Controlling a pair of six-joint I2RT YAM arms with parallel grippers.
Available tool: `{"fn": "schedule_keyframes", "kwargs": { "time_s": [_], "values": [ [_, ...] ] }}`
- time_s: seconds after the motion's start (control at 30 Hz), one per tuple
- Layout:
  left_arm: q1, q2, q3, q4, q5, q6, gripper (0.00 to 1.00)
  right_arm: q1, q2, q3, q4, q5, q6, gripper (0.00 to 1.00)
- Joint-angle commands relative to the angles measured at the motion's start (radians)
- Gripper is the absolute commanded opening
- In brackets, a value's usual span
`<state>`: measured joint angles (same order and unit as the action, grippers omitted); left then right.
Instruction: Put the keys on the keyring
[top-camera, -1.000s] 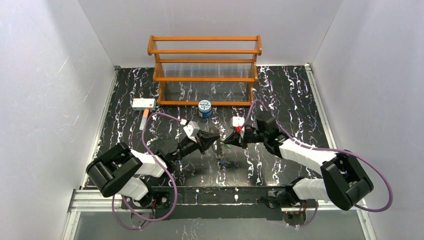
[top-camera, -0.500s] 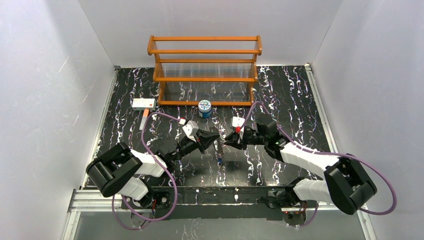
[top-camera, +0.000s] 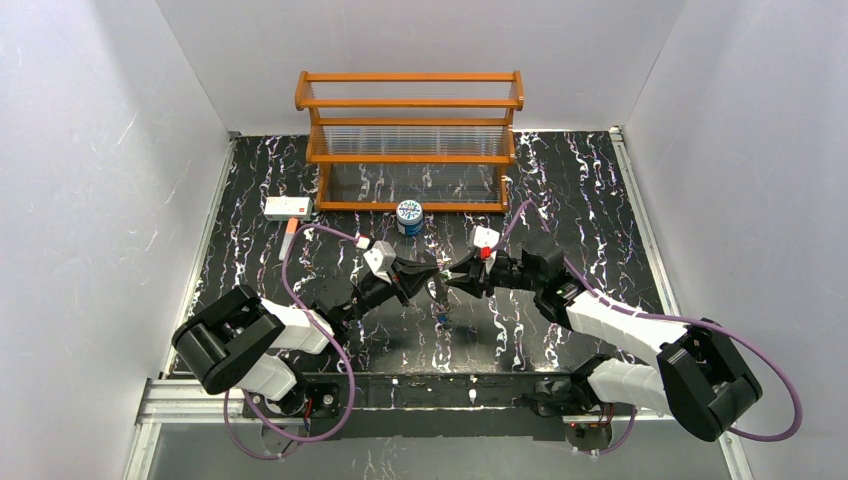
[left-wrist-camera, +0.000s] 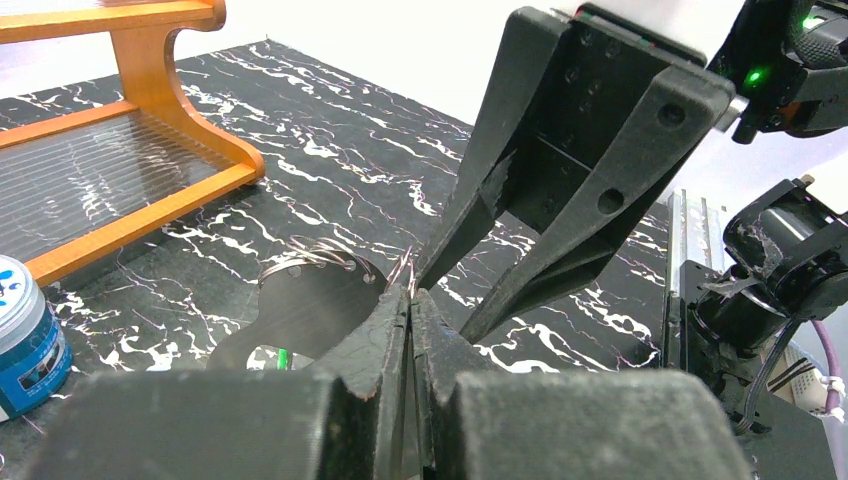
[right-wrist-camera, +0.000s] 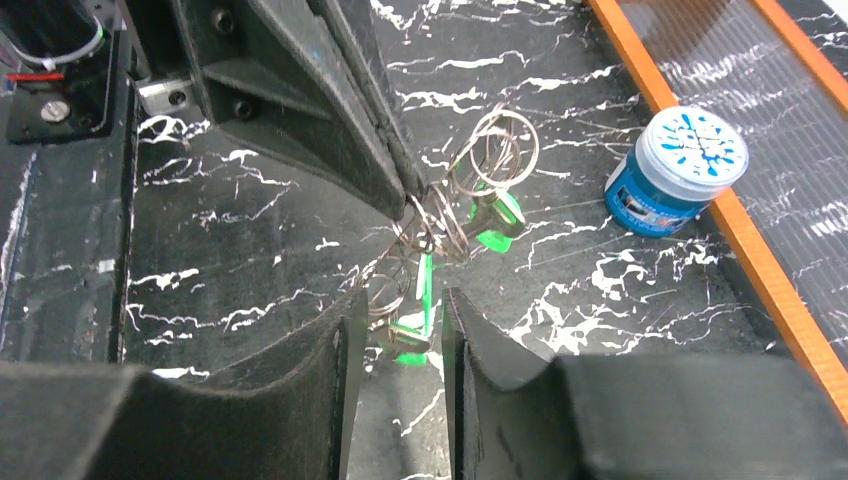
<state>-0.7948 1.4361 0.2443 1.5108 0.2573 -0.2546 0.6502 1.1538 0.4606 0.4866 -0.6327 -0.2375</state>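
Above the middle of the black marbled table (right-wrist-camera: 250, 250), your left tool (right-wrist-camera: 405, 192) is pressed together on the wire keyring (right-wrist-camera: 503, 143), holding its coils off the surface so the green keys (right-wrist-camera: 492, 215) dangle free. Your right tool (right-wrist-camera: 400, 305) meets it nose to nose, jaws apart with the hanging bunch between them, gripping nothing that shows; it seems placed to take a key or coil next. Behind, a blue-and-white can (right-wrist-camera: 675, 165) stands just before an orange wooden rack (top-camera: 408, 103). A white box (top-camera: 288, 207) lies off to the left, and plain white walls (top-camera: 90, 150) close in three sides.
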Motion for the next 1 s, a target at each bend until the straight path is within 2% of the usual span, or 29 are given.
{"fn": "schedule_keyframes", "kwargs": {
  "time_s": [0.0,0.43,0.7,0.83,0.97],
  "values": [
    [0.003,-0.034,0.012,0.278,-0.004,0.002,0.0,0.006,0.001,0.023,0.146,-0.016,0.081,0.42],
    [0.003,-0.035,0.013,0.276,0.005,-0.003,0.0,0.005,0.067,0.063,0.226,-0.055,0.111,0.43],
    [0.003,-0.029,0.017,0.277,0.009,-0.008,0.0,0.005,0.078,0.06,0.266,-0.093,0.119,0.22],
    [0.004,-0.032,0.018,0.278,0.007,-0.006,0.0,0.006,0.089,0.063,0.265,-0.1,0.109,0.03],
    [0.003,-0.037,0.013,0.278,0.0,-0.005,0.0,0.006,0.094,0.075,0.219,-0.106,0.076,0.01]
  ]
}}
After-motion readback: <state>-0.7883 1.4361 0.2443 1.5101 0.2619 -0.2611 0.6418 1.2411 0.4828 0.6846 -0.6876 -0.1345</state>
